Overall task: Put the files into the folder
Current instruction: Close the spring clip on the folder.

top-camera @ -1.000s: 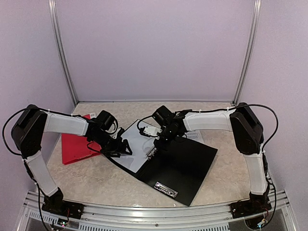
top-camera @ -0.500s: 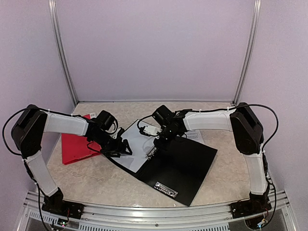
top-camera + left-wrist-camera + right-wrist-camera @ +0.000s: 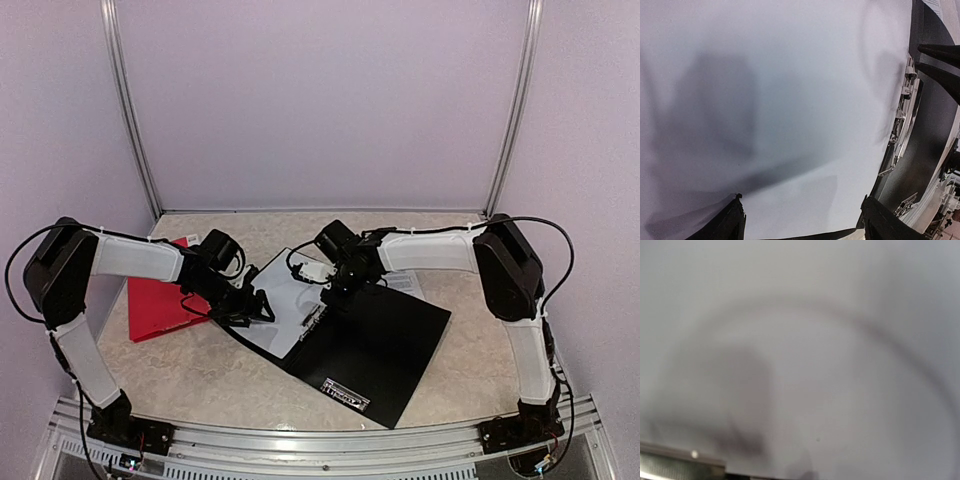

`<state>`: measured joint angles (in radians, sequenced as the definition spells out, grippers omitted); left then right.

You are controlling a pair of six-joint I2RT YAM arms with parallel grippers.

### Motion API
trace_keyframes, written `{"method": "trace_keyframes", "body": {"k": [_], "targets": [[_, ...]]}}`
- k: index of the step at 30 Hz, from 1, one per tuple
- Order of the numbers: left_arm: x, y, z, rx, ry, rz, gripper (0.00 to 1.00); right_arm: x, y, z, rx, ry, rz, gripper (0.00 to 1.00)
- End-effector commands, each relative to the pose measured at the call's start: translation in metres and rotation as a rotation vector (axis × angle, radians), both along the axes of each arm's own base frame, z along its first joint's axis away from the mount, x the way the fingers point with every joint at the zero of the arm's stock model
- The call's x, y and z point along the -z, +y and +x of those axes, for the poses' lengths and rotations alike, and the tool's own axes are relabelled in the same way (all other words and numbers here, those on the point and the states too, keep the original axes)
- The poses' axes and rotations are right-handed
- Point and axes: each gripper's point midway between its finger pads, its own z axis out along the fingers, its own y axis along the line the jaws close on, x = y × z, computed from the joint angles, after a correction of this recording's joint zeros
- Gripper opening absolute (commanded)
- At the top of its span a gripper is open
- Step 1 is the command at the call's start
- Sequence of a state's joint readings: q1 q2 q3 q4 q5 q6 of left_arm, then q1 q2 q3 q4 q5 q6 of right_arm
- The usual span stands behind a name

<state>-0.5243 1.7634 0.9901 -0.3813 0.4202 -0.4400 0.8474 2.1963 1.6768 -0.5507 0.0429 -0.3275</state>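
The black folder (image 3: pixel 390 340) lies open on the table, its metal ring mechanism (image 3: pixel 315 318) along the spine. The files show as a white sheet (image 3: pixel 280 300) on the folder's left half; in the left wrist view this blank sheet (image 3: pixel 790 100) fills the picture, beside the rings (image 3: pixel 900 115). My left gripper (image 3: pixel 258 307) is low over the sheet's near-left part, open (image 3: pixel 802 222), with only paper between its fingers. My right gripper (image 3: pixel 335 290) is down at the far end of the rings. Its own view is blurred white paper (image 3: pixel 800 340) and its fingers are hidden.
A red folder (image 3: pixel 160 300) lies flat at the left, partly under my left arm. A printed sheet (image 3: pixel 405 283) sticks out behind the black folder under my right arm. Metal frame posts (image 3: pixel 130 110) and pale walls close in the back and sides.
My right gripper has edged slightly left along the folder's spine. The left arm and the sheet have stayed where they were.
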Motion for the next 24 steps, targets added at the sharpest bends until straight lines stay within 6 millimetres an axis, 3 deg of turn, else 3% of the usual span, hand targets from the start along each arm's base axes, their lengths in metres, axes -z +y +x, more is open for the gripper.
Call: {"method": "trace_keyframes", "body": {"k": [1,7,10,13,24], "targets": [[0.031,0.019,-0.023,0.003,0.096,0.11,0.78,-0.001,-0.003,0.005,0.022,0.0,0.001,0.16],[0.031,0.02,-0.023,0.003,0.096,0.11,0.78,-0.052,0.021,-0.001,-0.002,0.011,0.197,0.17],[0.031,0.019,-0.023,0.003,0.095,0.108,0.78,-0.066,0.031,-0.006,-0.014,0.038,0.259,0.18],[0.031,0.019,-0.023,0.004,0.096,0.108,0.78,-0.065,0.035,-0.009,-0.02,0.066,0.281,0.18],[0.031,0.018,-0.022,0.005,0.097,0.107,0.78,-0.029,0.036,-0.021,-0.025,0.129,0.224,0.18]]}}
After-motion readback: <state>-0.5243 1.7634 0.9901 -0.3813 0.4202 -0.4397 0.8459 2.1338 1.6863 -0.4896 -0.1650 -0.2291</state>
